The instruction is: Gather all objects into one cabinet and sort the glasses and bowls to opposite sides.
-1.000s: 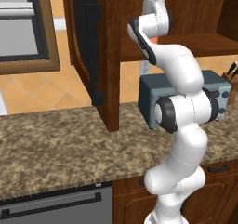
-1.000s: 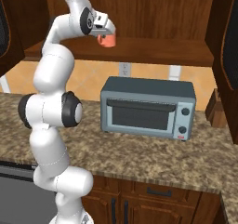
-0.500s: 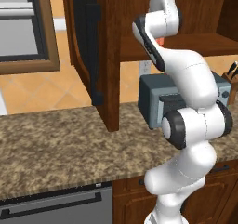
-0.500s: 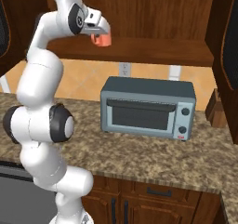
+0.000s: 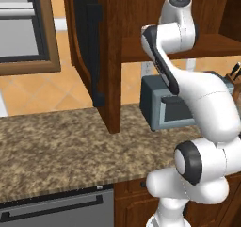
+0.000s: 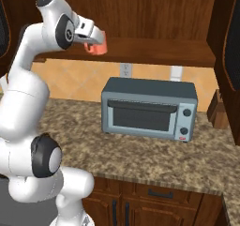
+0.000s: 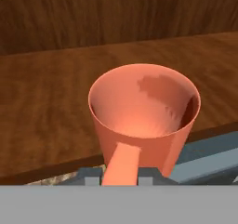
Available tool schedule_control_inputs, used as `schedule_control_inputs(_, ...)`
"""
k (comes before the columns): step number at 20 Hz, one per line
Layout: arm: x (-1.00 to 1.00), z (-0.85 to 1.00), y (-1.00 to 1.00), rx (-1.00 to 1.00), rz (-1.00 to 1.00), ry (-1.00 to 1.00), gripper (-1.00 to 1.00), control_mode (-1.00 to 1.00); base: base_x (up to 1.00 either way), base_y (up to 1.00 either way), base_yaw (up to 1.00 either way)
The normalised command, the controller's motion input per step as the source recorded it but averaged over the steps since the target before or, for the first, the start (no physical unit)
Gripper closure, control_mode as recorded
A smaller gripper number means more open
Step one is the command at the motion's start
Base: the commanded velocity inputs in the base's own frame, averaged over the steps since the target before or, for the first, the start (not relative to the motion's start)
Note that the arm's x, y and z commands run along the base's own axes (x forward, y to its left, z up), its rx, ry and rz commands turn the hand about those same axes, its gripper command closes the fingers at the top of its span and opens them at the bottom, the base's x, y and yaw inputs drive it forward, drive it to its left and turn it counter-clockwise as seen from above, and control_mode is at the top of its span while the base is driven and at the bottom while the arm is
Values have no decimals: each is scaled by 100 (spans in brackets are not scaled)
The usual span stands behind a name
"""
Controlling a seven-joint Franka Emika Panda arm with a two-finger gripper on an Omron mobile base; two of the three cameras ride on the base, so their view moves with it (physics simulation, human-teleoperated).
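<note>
Gripper (image 6: 95, 43): closed on salmon-pink cup (image 7: 144, 118) by its handle.
Hand view: cup interior empty, cabinet (image 7: 42, 102) shelf beyond.
Right base view: toaster oven (image 6: 149, 108) at 5 o'clock of cup.

Kitchen: granite counter (image 6: 140, 154), toaster oven (image 6: 149, 109), wooden wall cabinet (image 6: 154, 51)

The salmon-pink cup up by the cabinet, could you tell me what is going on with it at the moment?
The robot arm's claw is shut on the salmon-pink cup and holds it up at the front edge of the cabinet floor, above the counter to the left of the grey toaster oven. In the hand view the cup is upright and empty, with the wooden cabinet board beyond it. It has not been set down yet.
</note>
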Motion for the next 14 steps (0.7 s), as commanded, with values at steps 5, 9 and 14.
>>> schedule_control_inputs(5, -100, 3, 2, 15, -1, -3, 100, -100, 0, 0, 0)
schedule_control_inputs(9, -100, 1, 6, 13, 0, -3, 100, -100, 0, 0, 0)
schedule_control_inputs(14, -100, -2, 7, -1, 0, -14, 100, -100, 0, 0, 0)
